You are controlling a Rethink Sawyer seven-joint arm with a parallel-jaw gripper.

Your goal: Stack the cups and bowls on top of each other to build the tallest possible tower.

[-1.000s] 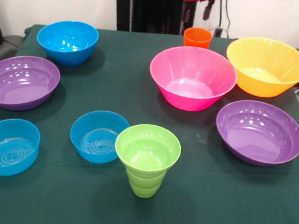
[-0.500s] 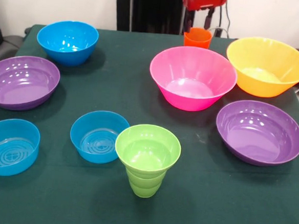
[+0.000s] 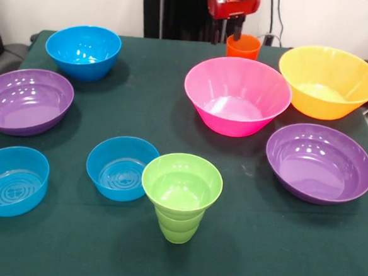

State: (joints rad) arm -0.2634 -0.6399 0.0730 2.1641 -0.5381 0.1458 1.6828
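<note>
My gripper (image 3: 227, 35) hangs at the top of the front view, open and empty, its fingers astride the left rim of the orange cup (image 3: 243, 47) at the table's far edge. The large pink bowl (image 3: 237, 94) stands in front of that cup. The yellow-orange bowl (image 3: 329, 80) is to its right. A small lime green bowl (image 3: 182, 182) sits on the ridged lime green cup (image 3: 176, 227) near the front. Purple bowls lie at left (image 3: 25, 100) and right (image 3: 319, 162). Three blue bowls stand at far left (image 3: 83, 50), near left (image 3: 12, 179) and middle (image 3: 120, 167).
The dark green table cloth (image 3: 149, 97) covers the whole table. The robot's black pedestal (image 3: 180, 11) stands behind the far edge. Cables hang at the far right, by the yellow-orange bowl.
My gripper has come down and moved left, from above the orange cup to astride its left rim. No cup or bowl has moved.
</note>
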